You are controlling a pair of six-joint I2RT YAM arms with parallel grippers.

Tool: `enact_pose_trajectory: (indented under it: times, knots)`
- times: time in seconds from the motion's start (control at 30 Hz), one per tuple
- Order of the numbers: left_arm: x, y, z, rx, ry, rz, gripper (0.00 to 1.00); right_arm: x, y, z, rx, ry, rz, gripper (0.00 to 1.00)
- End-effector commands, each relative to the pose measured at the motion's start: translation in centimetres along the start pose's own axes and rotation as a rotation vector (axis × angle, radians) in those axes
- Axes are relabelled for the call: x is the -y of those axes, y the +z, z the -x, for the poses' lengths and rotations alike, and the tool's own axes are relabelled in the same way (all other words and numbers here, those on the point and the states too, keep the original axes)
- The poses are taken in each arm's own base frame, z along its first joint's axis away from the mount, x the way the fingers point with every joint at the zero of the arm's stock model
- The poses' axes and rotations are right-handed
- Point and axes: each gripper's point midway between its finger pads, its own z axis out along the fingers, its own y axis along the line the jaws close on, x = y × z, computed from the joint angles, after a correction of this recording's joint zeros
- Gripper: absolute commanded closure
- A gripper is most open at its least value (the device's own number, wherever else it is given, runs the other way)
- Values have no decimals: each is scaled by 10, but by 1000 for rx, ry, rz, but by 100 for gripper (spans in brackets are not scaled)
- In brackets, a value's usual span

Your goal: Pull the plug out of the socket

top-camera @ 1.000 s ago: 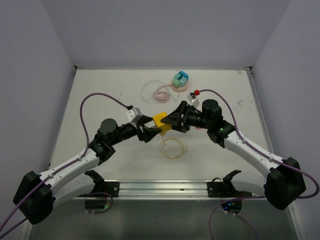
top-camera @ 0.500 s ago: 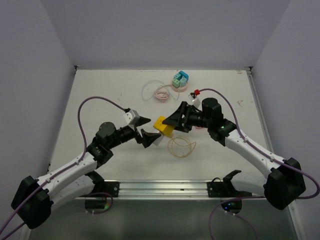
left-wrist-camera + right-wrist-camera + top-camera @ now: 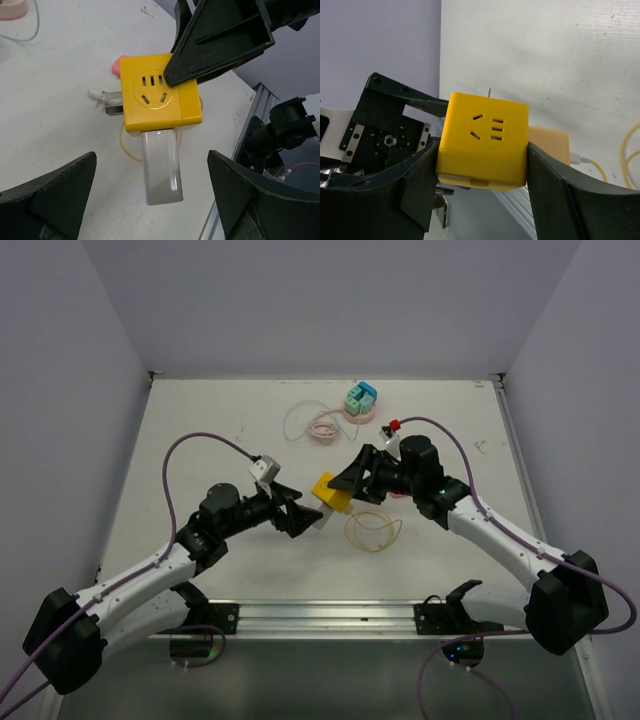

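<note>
Seen from the top external camera, a yellow cube socket is held off the white table near its middle, clamped in the right gripper, which reaches in from 3 o'clock. A white plug is seen just below the cube at its 7 o'clock, and the left gripper is held there with its jaws spread wide and nothing gripped. A loose loop of yellow cable is laid on the table at 4 o'clock from the cube, while a teal and pink object and a coil of pink cable are placed well apart towards 12 o'clock. In the left wrist view, the plug is seated in the cube's 6 o'clock face and framed between the two black fingers, apart from both. The cube's own metal prongs are shown at its 9 o'clock edge; their tips are free. In the right wrist view, the cube is pressed on both sides by the right fingers, and a pale yellow block with a cable attached is seen touching its 3 o'clock side.
</note>
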Motion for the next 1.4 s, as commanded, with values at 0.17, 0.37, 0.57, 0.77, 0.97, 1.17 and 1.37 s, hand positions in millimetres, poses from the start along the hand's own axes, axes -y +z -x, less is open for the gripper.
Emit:
enact_pose_trajectory:
  times: [0.17, 0.37, 0.57, 0.77, 0.97, 1.17, 1.37]
  knots:
    - [3, 26, -6, -51, -94, 67, 16, -14, -2, 29, 122, -54, 3, 100]
    - [1, 45, -16, -95, -56, 90, 35, -1, 3, 27, 125, -43, -28, 100]
    - [11, 51, -34, -136, -41, 45, 81, 12, 6, 33, 158, -47, -78, 100]
    - [8, 44, -56, -175, -75, 56, 100, 23, 10, 49, 220, -53, -149, 100]
    - [13, 39, -68, -209, -136, 48, 100, 36, 9, 68, 309, -71, -230, 100]
    - [22, 34, -77, -261, -202, 27, 100, 47, 10, 88, 375, -73, -281, 100]
    - [22, 26, -89, -302, -263, 49, 100, 57, 7, 105, 427, -49, -303, 100]
